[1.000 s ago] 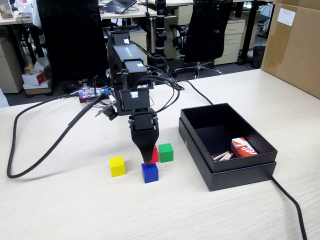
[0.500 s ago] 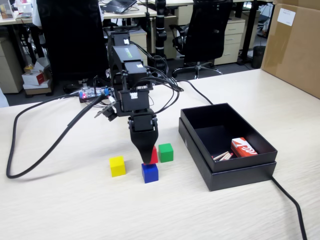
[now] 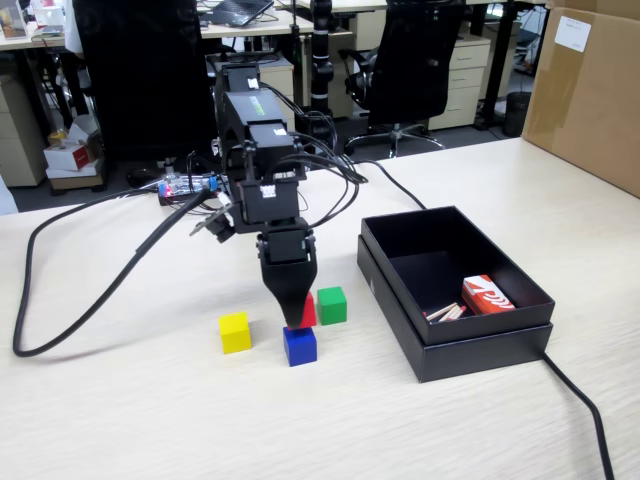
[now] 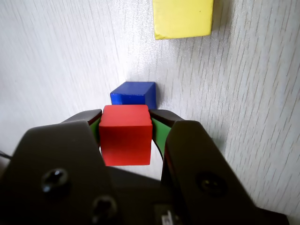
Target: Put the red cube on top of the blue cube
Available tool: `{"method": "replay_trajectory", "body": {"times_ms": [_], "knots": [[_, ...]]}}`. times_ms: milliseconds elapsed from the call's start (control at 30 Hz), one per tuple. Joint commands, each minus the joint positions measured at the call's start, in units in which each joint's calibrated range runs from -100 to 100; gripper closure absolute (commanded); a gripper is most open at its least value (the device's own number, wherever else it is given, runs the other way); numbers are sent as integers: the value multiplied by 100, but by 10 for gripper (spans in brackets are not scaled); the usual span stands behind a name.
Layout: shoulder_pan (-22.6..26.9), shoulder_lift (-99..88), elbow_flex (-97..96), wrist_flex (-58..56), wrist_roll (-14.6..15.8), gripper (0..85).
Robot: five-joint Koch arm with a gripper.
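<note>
Wrist view: jaws clamp red cube point(image 4: 125, 135) square-on, above blue cube point(image 4: 133, 94).

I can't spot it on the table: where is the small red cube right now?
The small matte red cube is clamped in the pincer, off the table; in the fixed view it hangs just above the small deep-blue cube, left of the small green cube.

Lighting's pretty even in the fixed view, soft office light from above, so the desk point(image 3: 150, 420) looks bright and the cubes only throw small faint shadows. The black box point(image 3: 455, 290) interior goes really dark. Background is slightly soft. In the wrist view the gripper point(image 4: 125, 117) body up close is blurry and dim, while the wood grain is sharp, with a bright washed-out patch at left.
</note>
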Motion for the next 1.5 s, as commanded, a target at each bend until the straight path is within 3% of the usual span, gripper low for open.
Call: {"method": "replay_trajectory", "body": {"times_ms": [0,167,400,467,1000,1233,1467], "knots": [[-10,-121,204,66,-20,605],[-15,-121,194,66,-10,597],[-10,-121,68,66,-5,375],[0,-201,58,66,-5,354],[205,-3965,-1637,238,15,366],[195,-6811,-3659,333,-44,366],[293,-9783,-6687,1111,-161,370]]}}
